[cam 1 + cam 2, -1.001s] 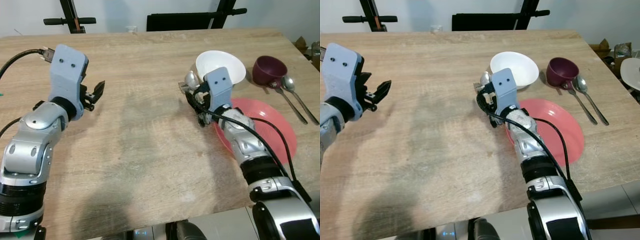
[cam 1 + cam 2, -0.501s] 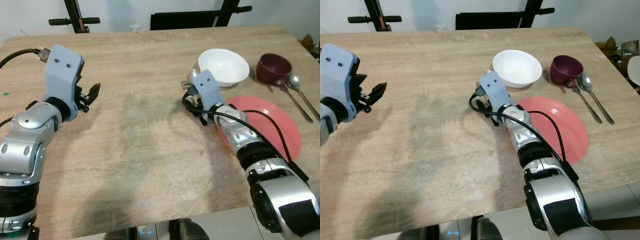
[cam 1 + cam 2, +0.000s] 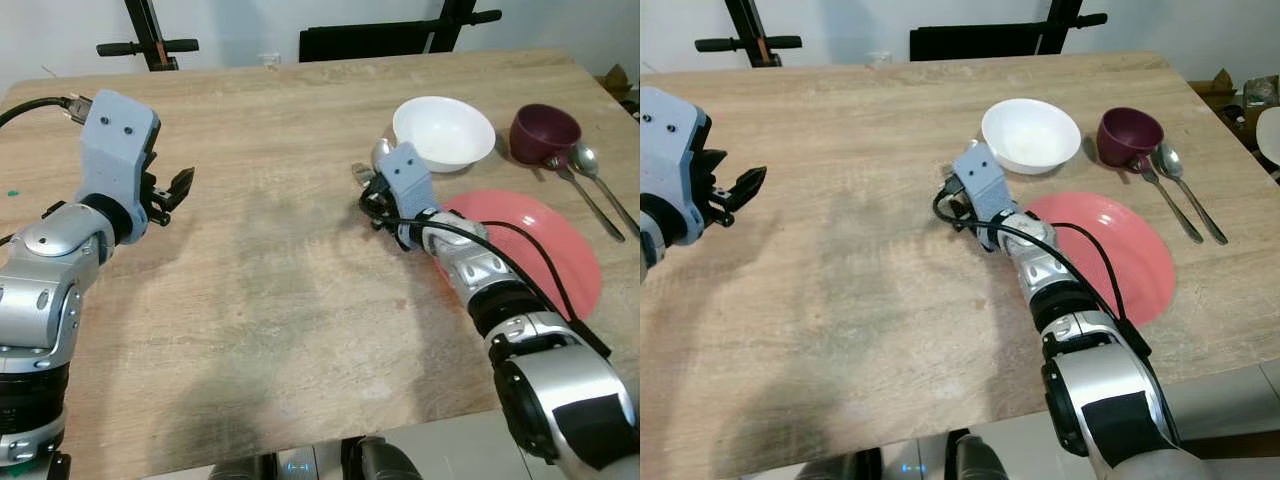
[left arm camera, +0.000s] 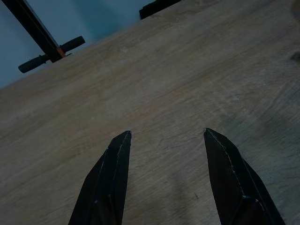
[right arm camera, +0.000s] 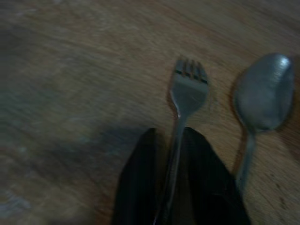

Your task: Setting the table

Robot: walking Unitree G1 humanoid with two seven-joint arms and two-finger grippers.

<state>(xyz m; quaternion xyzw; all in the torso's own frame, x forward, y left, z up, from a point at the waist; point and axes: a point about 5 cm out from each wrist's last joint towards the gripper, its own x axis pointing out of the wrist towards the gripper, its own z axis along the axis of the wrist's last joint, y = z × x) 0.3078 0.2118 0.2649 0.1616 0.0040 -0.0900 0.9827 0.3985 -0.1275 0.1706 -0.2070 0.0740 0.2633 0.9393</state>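
A metal fork [image 5: 187, 89] and a spoon [image 5: 263, 91] lie side by side on the wooden table [image 3: 280, 280], just left of the white bowl [image 3: 443, 130]. My right gripper [image 3: 372, 195] is down at the table there. Its two black fingers [image 5: 140, 183] are open around the fork's handle, and the spoon lies free beside them. A pink plate [image 3: 540, 250] sits under my right forearm. My left gripper [image 3: 178, 185] hovers open over bare wood at the left, with nothing between its fingers [image 4: 112, 173].
A maroon cup [image 3: 545, 133] stands right of the bowl. A second fork and spoon [image 3: 590, 195] lie beside it near the table's right edge. Black equipment stands behind the far edge [image 3: 390, 38].
My right gripper has sunk lower onto the table beside the bowl, with its wrist tipped flatter. The left gripper has held about the same place while the view shifted slightly.
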